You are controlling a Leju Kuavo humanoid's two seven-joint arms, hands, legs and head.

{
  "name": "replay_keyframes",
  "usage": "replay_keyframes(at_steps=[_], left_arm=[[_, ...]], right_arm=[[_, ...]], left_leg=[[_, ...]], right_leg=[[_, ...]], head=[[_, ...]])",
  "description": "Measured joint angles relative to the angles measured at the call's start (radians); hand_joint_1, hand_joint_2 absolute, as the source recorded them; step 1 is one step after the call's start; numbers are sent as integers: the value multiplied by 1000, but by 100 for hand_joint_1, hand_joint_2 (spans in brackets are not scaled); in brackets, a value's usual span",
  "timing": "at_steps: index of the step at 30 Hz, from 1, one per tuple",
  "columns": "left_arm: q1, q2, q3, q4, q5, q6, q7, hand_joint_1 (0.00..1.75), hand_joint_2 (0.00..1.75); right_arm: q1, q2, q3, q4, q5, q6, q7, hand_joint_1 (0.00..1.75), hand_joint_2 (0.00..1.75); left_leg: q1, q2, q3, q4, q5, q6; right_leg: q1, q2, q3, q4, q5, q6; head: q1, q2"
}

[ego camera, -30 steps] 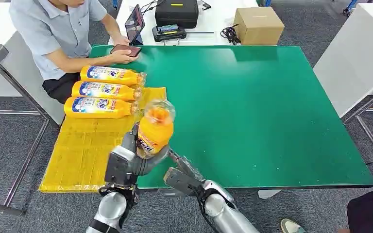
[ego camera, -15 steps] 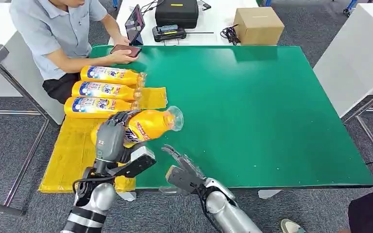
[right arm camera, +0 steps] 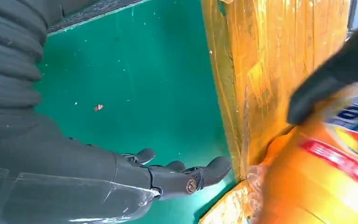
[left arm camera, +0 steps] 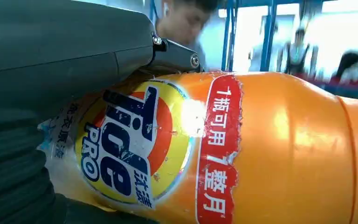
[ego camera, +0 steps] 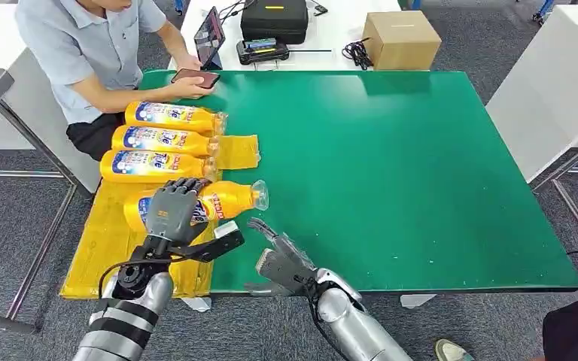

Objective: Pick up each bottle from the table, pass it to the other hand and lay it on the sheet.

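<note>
Left robot hand (ego camera: 171, 213) grips orange detergent bottle (ego camera: 229, 200) over yellow sheet (ego camera: 113, 248), just below 3 laid bottles (ego camera: 158, 141). Bottle lies horizontal, long axis left-right, cap end pointing right. Right robot hand (ego camera: 278, 259) released, fingers spread, over green table (ego camera: 421, 173).

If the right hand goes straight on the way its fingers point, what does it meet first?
Probably the orange bottle held by the left hand. The right hand is open and its fingers aim that way over the green table, though depth is unclear.

You see a green-topped rectangular desk (ego camera: 391, 173). On its left edge lies a crinkled yellow plastic sheet (ego camera: 113, 241). A person's dark phone (ego camera: 195, 78) rests at the far corner.
</note>
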Motion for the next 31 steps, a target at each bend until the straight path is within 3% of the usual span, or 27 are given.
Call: replay_keyframes(at_steps=[16,18,23,24,25,27,29,30,31], left_arm=[[-157,35,58,262,79,-42,-13,175,175],[-173,39,64,291,74,-42,-4,148,175],[-210,54,80,362,71,-53,-1,155,175],[-216,56,84,377,71,-62,0,152,175],[-221,58,89,390,73,-74,0,101,175],[-230,62,95,426,77,-95,-6,101,175],[-238,64,98,446,81,-101,-16,113,175],[-244,64,100,455,82,-106,-21,138,175],[-249,65,100,465,82,-107,-24,140,175]], right_arm=[[-23,11,25,9,-10,27,-10,0,175],[-26,14,27,12,-11,32,-14,0,175],[-30,16,47,13,-17,43,-19,0,175],[-31,16,50,13,-19,43,-19,0,175],[-32,16,52,13,-21,44,-21,0,175],[-34,16,56,13,-25,48,-23,0,175],[-34,16,60,13,-26,50,-24,0,175],[-34,16,60,13,-27,50,-24,0,175],[-34,16,61,13,-27,50,-24,0,175]], left_leg=[[0,0,0,0,0,0],[0,0,0,0,0,0],[0,0,0,0,0,0],[0,0,0,0,0,0],[0,0,0,0,0,0],[0,0,0,0,0,0],[0,0,0,0,0,0],[0,0,0,0,0,0],[0,0,0,0,0,0]], right_leg=[[0,0,0,0,0,0],[0,0,0,1,0,0],[0,0,0,1,0,0],[0,0,0,1,0,0],[0,0,0,1,0,0],[0,0,0,1,0,0],[0,0,0,1,0,0],[0,0,0,1,0,0],[0,0,0,1,0,0]], head=[[0,0],[0,0],[0,0],[0,0],[0,0],[0,0],[0,0],[0,0],[0,0]])
